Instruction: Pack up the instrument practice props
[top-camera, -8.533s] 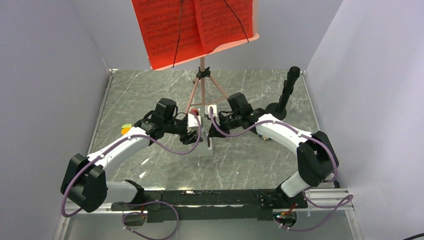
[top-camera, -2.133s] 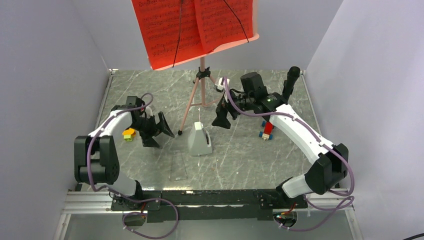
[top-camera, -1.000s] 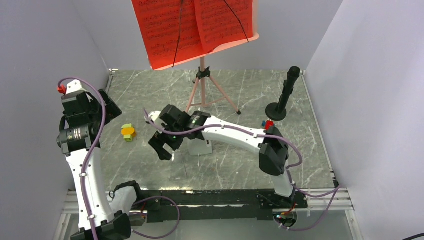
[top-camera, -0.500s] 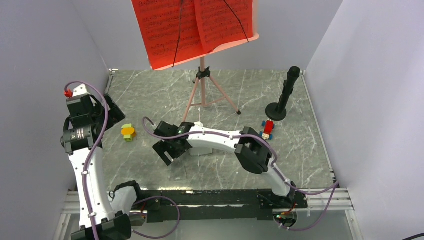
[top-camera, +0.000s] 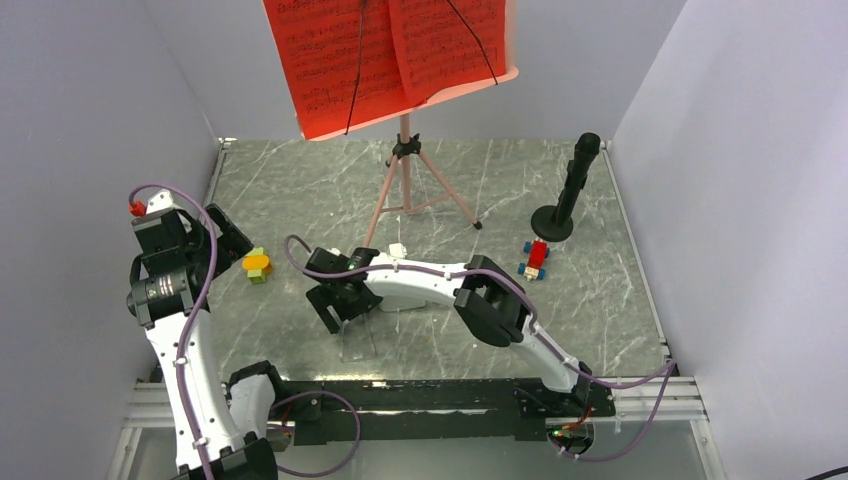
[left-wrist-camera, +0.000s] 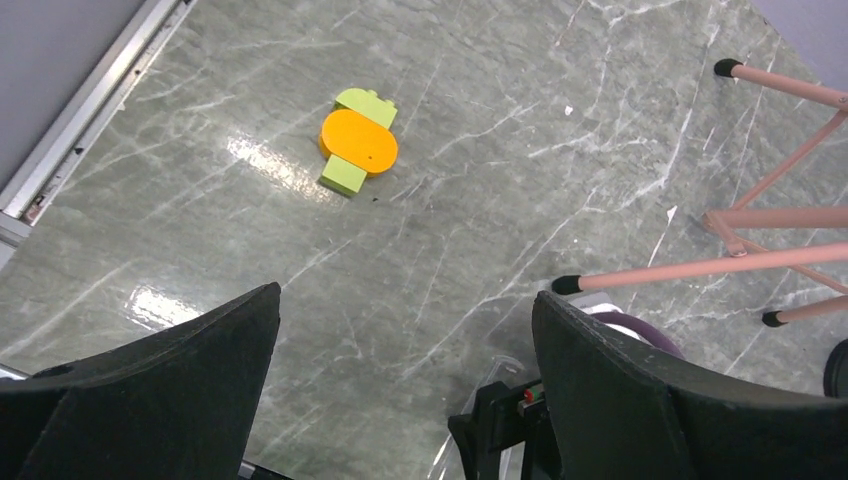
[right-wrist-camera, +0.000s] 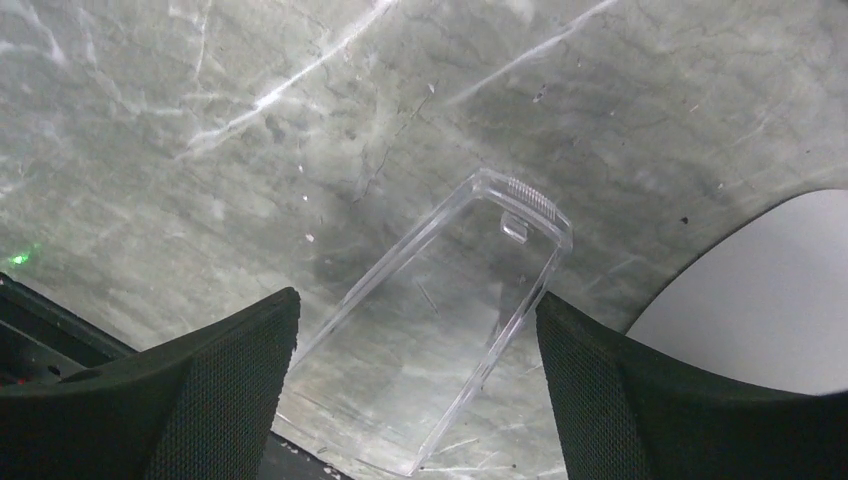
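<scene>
Hovering your right claw (right-wrist-camera: 415, 300), jaws spread and empty, over the clear plastic cover (right-wrist-camera: 440, 340) lying on the grey marble desk (top-camera: 600, 300) beside the small white wedge-shaped metronome (right-wrist-camera: 750, 290), you've packed nothing yet. The pink metal music stand (top-camera: 405, 190) stands upright holding the red sheet-music pages (top-camera: 350, 60). Your left claw (left-wrist-camera: 405, 295) is released.

one stand (top-camera: 405, 172), two pages (top-camera: 335, 60), two toys (top-camera: 257, 265)

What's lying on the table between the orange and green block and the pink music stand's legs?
Nothing. The left wrist view shows bare table between the block and the stand legs.
</scene>
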